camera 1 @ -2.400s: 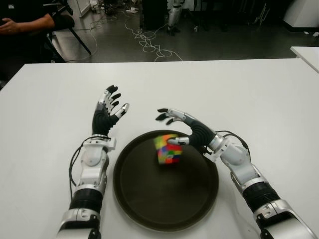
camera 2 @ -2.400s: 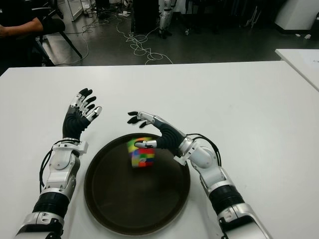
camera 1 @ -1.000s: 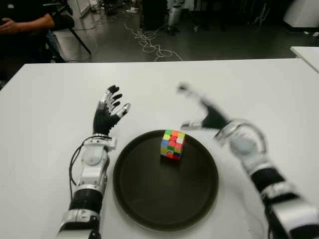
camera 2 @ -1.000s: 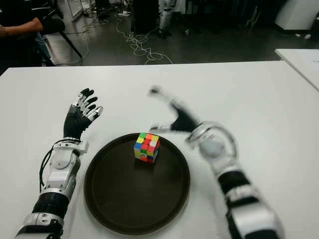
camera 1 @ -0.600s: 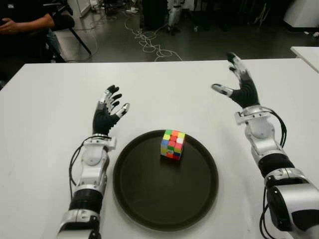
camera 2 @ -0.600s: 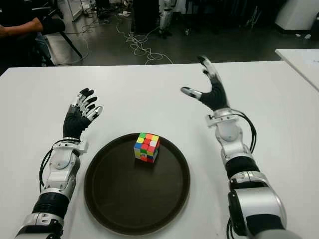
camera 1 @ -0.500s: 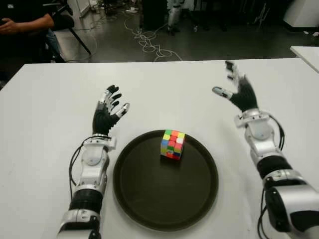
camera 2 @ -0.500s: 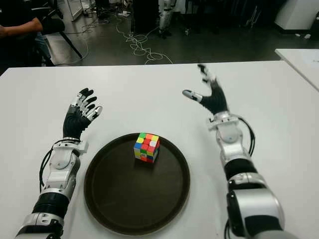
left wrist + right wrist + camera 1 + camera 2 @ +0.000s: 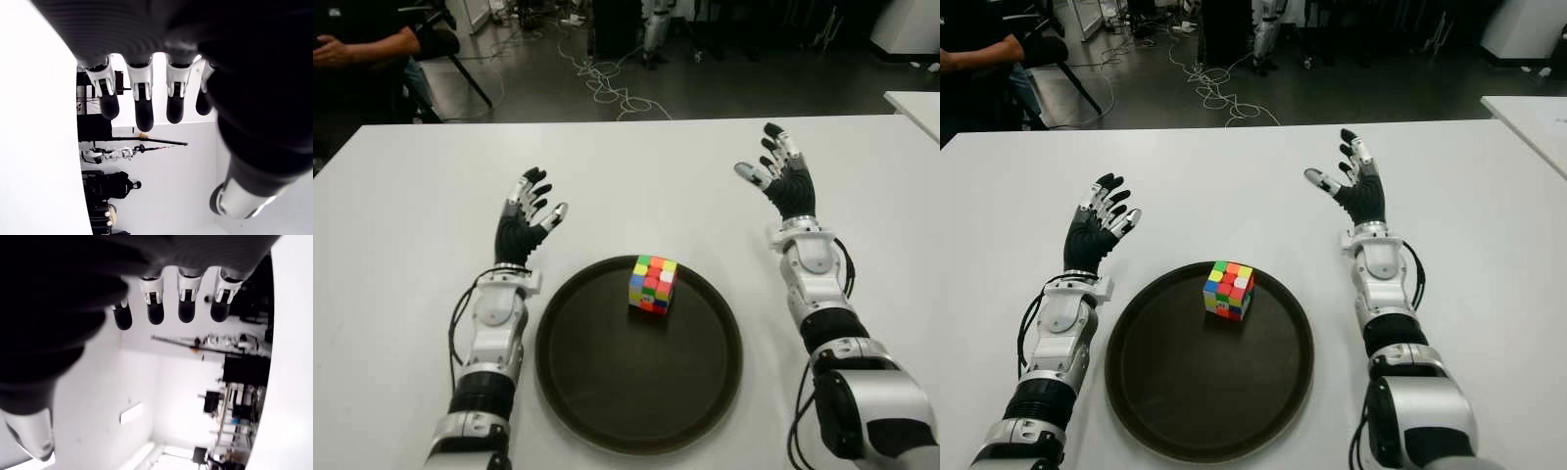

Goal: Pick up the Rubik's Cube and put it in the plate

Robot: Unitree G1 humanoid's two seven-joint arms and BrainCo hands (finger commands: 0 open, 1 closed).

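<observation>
The black-and-silver left hand (image 9: pixel 524 217) is held above the white table (image 9: pixel 401 245), just left of the round dark brown plate (image 9: pixel 607 411), fingers spread and empty. The multicoloured Rubik's Cube (image 9: pixel 652 283) is seen resting inside the plate near its far rim. The right hand (image 9: pixel 781 179) is raised to the plate's right, fingers extended, nothing grasped.

Robotics lab, white table (image 9: pixel 636 166), loose cables (image 9: pixel 607 83) on dark floor, seated person (image 9: pixel 362 44) behind
</observation>
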